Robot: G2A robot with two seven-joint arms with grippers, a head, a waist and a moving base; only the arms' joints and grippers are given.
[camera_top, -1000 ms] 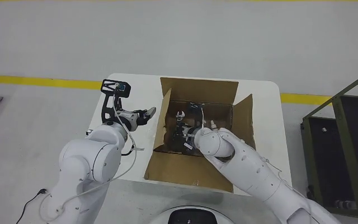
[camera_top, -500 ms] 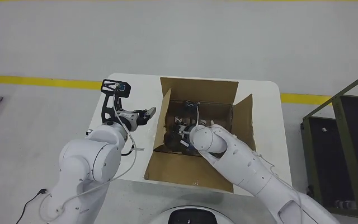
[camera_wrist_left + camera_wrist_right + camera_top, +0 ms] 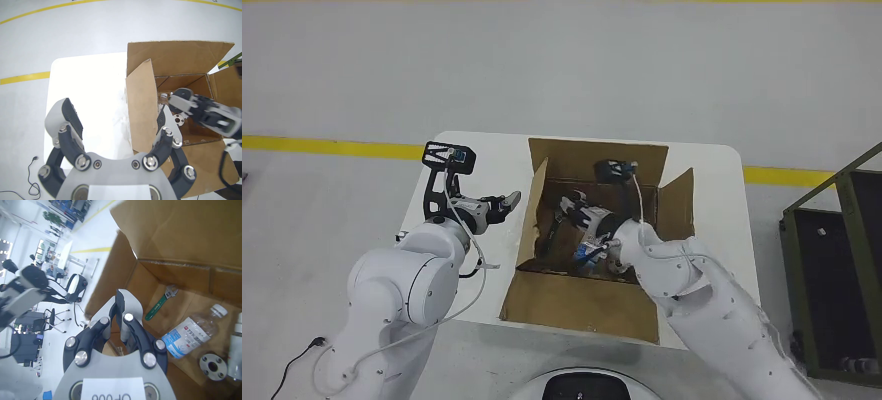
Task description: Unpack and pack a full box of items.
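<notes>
Two pairs: left jaws wide apart beside the box (image 3: 577, 300), right jaws together, seemingly empty, near the bottle (image 3: 189, 336).

We see a pale grey floor (image 3: 642, 60) crossed by a yellow line (image 3: 332, 148), and a dark green metal rack (image 3: 842, 290) near the white worktop (image 3: 482, 150). Farther off stand office chairs (image 3: 56, 315) and a potted plant (image 3: 51, 218).

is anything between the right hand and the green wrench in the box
Nothing visible. In the right wrist view only bare floor of the box lies between the shut right hand and the wrench; the bottle lies clear of that line.
</notes>
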